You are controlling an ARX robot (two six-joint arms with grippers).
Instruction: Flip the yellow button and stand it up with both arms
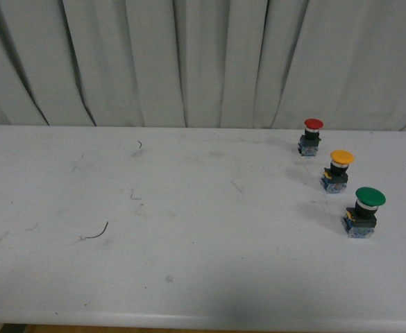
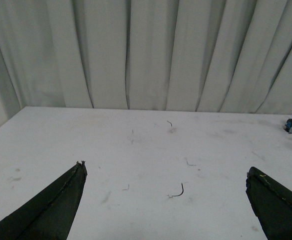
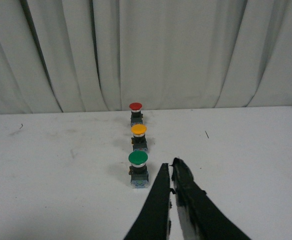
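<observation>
Green button (image 1: 364,210) sits nearest you on the white desk (image 1: 189,263), upright on its base at the right side. Just behind it, a little further left, the yellow button (image 1: 337,170) also stands upright, cap on top, and beyond that the red button (image 1: 311,136) closes a slanting row running toward the grey curtain (image 1: 189,62). All three stand apart, none touching.

Your left claw (image 2: 165,182) is spread wide, its two dark fingers (image 2: 51,210) at the edges of its wrist view, with nothing between them; it hangs over bare desk, and only the red button shows far off. Your right claw (image 3: 169,167) has its tips pressed nearly together and grips nothing, near the green button and short of the yellow one.
</observation>
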